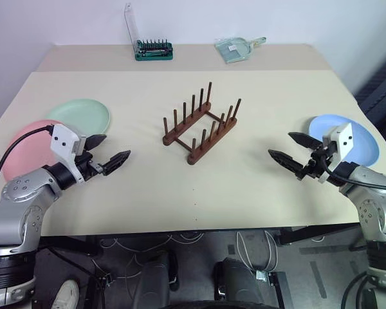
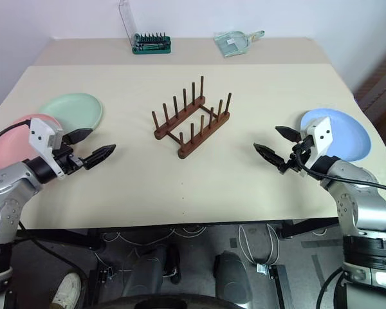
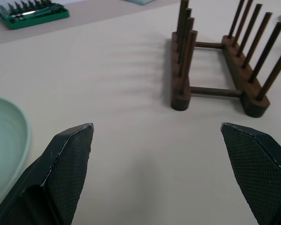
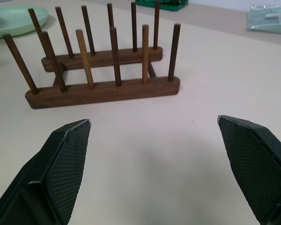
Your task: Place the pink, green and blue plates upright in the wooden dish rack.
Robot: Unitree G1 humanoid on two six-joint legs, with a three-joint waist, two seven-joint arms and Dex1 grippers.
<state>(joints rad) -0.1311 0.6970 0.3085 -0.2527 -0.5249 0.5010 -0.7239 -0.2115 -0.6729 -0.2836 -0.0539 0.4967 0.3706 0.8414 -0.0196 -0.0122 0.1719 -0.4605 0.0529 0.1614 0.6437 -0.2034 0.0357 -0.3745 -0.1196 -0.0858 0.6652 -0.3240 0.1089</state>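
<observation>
From the head camera, the wooden dish rack (image 1: 201, 124) stands empty near the middle of the beige table (image 1: 199, 187), its two peg rows running diagonally. The green plate (image 1: 82, 116) lies flat at the table's left side, with the pink plate (image 1: 27, 147) just beside it and nearer the front edge, partly covered by the left arm; the blue plate (image 1: 354, 138) lies flat at the right side, behind the right arm. The left gripper (image 1: 108, 151) hovers over the table with its black fingers spread apart and nothing between them, pointing toward the middle; the right gripper (image 1: 289, 149) mirrors it, likewise spread and empty. At the far edge sit a green tool case (image 1: 154, 49) with its clear lid raised and a clear dustpan-like scoop (image 1: 236, 49); no writing can be read on either. In the left wrist view, the two fingertips (image 3: 68, 161) stand wide apart over bare table, with the rack ahead and the green plate's rim at one side. In the right wrist view, the fingertips (image 4: 65, 161) are equally wide, facing the rack's long side, the green plate beyond it.
</observation>
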